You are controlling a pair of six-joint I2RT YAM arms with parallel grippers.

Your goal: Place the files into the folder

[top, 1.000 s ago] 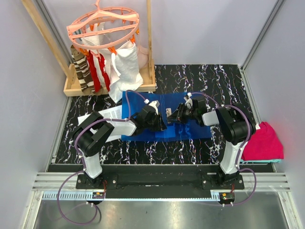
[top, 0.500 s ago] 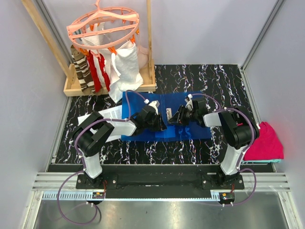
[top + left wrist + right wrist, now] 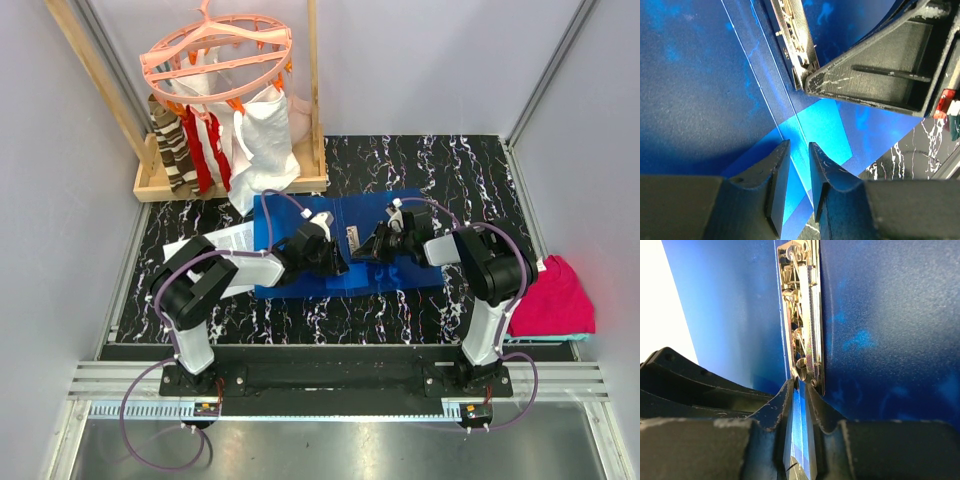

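Blue folder [image 3: 880, 315], clip [image 3: 802, 305] at right tool [image 3: 800, 385]

Bright even light, blurred close-up foregrounds.

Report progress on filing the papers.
Done: the folder lies open. In hand: left gripper and right gripper sit nearly closed near its metal clip; whether either grips anything is unclear. Left: the files lie beside the folder, none inside.
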